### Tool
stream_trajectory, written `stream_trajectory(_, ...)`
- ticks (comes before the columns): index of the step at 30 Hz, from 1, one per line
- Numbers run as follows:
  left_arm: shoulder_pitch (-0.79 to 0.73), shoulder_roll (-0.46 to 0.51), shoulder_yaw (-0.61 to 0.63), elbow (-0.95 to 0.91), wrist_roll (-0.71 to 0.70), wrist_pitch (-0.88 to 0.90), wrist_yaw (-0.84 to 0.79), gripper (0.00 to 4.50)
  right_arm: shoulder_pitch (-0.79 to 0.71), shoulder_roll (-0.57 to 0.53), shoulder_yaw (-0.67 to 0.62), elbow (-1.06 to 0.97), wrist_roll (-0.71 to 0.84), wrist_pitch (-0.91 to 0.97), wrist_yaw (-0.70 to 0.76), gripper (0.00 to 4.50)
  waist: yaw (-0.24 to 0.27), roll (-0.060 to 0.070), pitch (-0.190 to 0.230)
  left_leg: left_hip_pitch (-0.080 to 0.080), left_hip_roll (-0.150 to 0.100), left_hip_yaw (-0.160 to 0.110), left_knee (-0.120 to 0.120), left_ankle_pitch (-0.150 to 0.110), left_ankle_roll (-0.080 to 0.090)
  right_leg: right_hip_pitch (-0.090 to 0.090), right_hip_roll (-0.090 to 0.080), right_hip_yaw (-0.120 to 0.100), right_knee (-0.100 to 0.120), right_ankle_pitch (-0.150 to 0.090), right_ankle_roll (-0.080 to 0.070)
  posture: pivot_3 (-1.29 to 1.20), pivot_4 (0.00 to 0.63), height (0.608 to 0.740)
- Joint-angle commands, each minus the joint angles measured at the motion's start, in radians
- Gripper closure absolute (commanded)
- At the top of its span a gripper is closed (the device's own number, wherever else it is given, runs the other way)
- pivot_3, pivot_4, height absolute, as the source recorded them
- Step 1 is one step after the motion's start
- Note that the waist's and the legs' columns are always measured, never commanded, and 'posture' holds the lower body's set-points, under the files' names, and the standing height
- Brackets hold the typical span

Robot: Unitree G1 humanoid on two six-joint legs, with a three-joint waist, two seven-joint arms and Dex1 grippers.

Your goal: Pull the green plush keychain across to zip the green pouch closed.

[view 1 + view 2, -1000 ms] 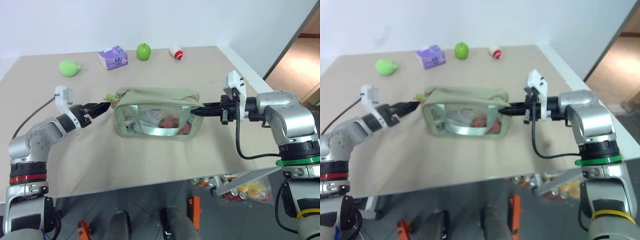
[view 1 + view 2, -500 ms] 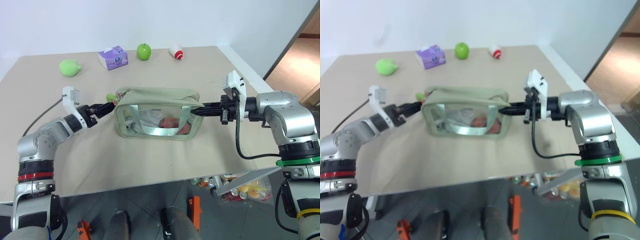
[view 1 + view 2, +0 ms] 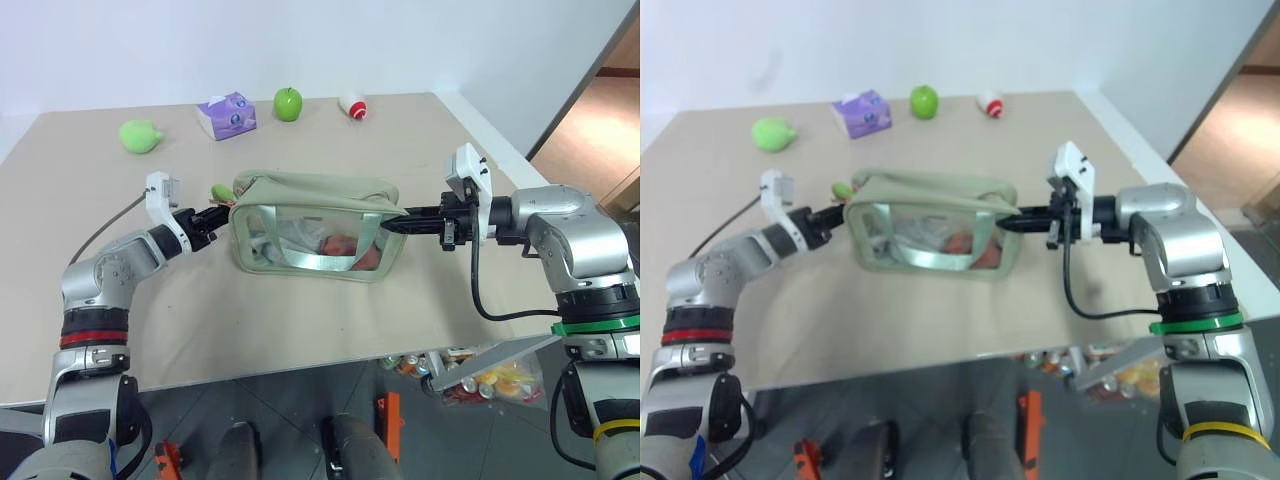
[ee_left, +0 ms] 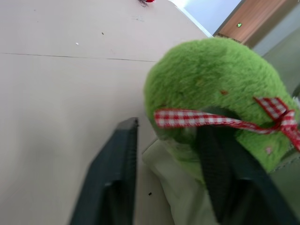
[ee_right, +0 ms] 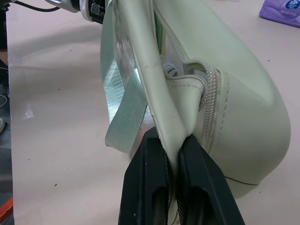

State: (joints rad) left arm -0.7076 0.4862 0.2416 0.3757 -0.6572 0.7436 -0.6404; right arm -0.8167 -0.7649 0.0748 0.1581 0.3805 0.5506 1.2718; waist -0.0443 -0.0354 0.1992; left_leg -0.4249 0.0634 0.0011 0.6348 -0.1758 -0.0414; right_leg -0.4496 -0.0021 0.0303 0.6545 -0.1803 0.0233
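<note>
Left gripper (image 4: 173, 187): fingers narrowing around the green plush keychain (image 4: 215, 98), which sits at its tips, not yet firmly pinched.
Green pouch (image 3: 315, 225): between both grippers on the desk (image 3: 300, 320).
Right gripper (image 5: 172, 183): clamped on the pouch's end fabric.
Risk: soft plush may slip from a shallow pinch when pulled.

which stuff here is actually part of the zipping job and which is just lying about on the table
In the job:
- green pouch
- green plush keychain
- left gripper, at the keychain
- right gripper, shut on the pouch's end

Lying about:
- green apple
- purple tissue pack
- loose green plush
- small red and white thing
</note>
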Motion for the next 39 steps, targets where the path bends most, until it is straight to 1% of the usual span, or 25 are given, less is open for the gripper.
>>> stream_trajectory(1,-0.028,0.005,0.015,-0.019,0.008,-0.012,-0.004,4.30,-0.003,-0.001,-0.037,-0.037,0.019,-0.009,-0.006,4.50,0.000,0.000,0.000,0.000,0.000,0.000,0.000,0.000,0.000,0.000,0.000,0.000,0.000,0.000,0.000,0.00,0.150,0.740)
stream_trajectory(2,-0.030,0.009,0.016,-0.023,0.011,-0.018,-0.006,4.43,-0.004,0.000,-0.035,-0.037,0.020,-0.010,-0.007,4.50,0.000,0.000,0.000,0.000,0.000,0.000,0.000,0.000,0.000,0.000,0.000,0.000,0.000,0.000,0.000,0.00,0.150,0.740)
stream_trajectory(7,-0.098,0.055,0.060,-0.004,0.018,-0.051,-0.009,4.43,-0.003,-0.001,-0.030,-0.032,0.021,-0.014,-0.009,4.50,-0.001,0.000,0.000,0.000,0.000,0.000,0.000,0.000,0.000,0.000,0.000,0.000,0.000,0.000,0.000,0.00,0.150,0.740)
stream_trajectory(11,-0.208,0.091,0.061,-0.011,0.017,-0.058,-0.024,4.43,-0.005,-0.002,-0.031,-0.027,0.020,-0.015,-0.009,4.50,0.000,0.000,0.000,0.000,0.000,0.000,0.000,0.000,0.000,0.000,0.000,0.000,0.000,0.000,0.000,0.00,0.150,0.740)
stream_trajectory(14,-0.301,0.095,0.048,-0.003,0.020,-0.061,-0.030,4.43,-0.007,-0.002,-0.030,-0.023,0.018,-0.017,-0.009,4.50,0.000,0.000,0.000,0.000,0.000,0.000,0.000,0.000,0.000,0.000,0.000,0.000,0.000,0.000,0.000,0.00,0.150,0.740)
stream_trajectory(15,-0.331,0.093,0.032,0.005,0.031,-0.067,-0.036,4.43,-0.008,-0.001,-0.030,-0.022,0.018,-0.018,-0.010,4.50,0.000,0.000,0.000,0.000,0.000,0.000,0.000,0.000,0.000,0.000,0.000,0.000,0.000,0.000,0.000,0.00,0.150,0.740)
stream_trajectory(18,-0.414,0.070,-0.074,0.006,0.096,-0.097,-0.092,4.43,-0.012,0.001,-0.030,-0.018,0.016,-0.019,-0.013,4.50,-0.003,0.000,0.000,0.000,0.000,0.000,0.000,0.000,0.000,0.000,0.000,0.000,0.000,0.001,0.001,0.00,0.150,0.740)
stream_trajectory(19,-0.424,0.065,-0.098,-0.001,0.110,-0.106,-0.108,4.43,-0.012,0.001,-0.031,-0.019,0.016,-0.018,-0.014,4.50,-0.003,0.000,0.000,0.000,0.000,0.000,0.000,0.000,0.000,0.000,0.000,0.001,0.000,0.001,0.001,0.00,0.150,0.740)
stream_trajectory(22,-0.455,0.036,-0.224,-0.034,0.174,-0.149,-0.198,4.43,-0.002,-0.002,-0.038,-0.036,0.022,-0.011,-0.019,4.50,-0.002,0.000,0.000,0.000,0.000,-0.001,0.000,0.000,0.000,0.000,0.001,0.000,0.000,0.001,0.001,0.00,0.150,0.740)
stream_trajectory(23,-0.467,0.020,-0.283,-0.042,0.206,-0.175,-0.238,4.43,0.006,-0.006,-0.043,-0.048,0.025,-0.006,-0.022,4.50,-0.001,0.000,0.000,0.000,0.000,0.000,0.000,0.000,0.000,0.000,0.000,0.001,0.000,0.001,0.001,0.00,0.150,0.740)
stream_trajectory(25,-0.486,-0.010,-0.350,-0.050,0.240,-0.205,-0.294,4.43,0.018,-0.013,-0.051,-0.061,0.030,0.000,-0.027,4.50,0.000,0.000,0.000,0.000,0.000,0.000,0.000,0.000,0.000,0.000,0.000,0.001,0.000,0.001,0.001,0.00,0.150,0.740)
stream_trajectory(28,-0.505,-0.044,-0.384,-0.054,0.266,-0.229,-0.341,4.43,0.025,-0.016,-0.055,-0.071,0.031,0.006,-0.032,4.50,-0.003,0.000,0.000,0.000,-0.001,0.000,0.000,0.000,0.000,0.000,0.000,0.001,-0.001,0.000,0.001,0.00,0.150,0.740)
stream_trajectory(33,-0.528,-0.102,-0.396,-0.064,0.270,-0.226,-0.380,4.43,0.032,-0.020,-0.057,-0.082,0.038,0.013,-0.038,4.50,-0.004,0.000,0.000,0.000,-0.001,0.000,0.000,0.000,0.000,-0.001,0.002,0.003,0.000,0.000,0.001,0.00,0.150,0.740)
stream_trajectory(39,-0.530,-0.129,-0.413,-0.059,0.305,-0.229,-0.411,4.43,0.031,-0.015,-0.055,-0.082,0.040,0.014,-0.043,4.50,-0.002,0.000,0.000,-0.001,-0.001,0.000,0.000,0.000,0.000,-0.001,0.001,0.004,-0.001,0.001,0.001,0.00,0.150,0.740)
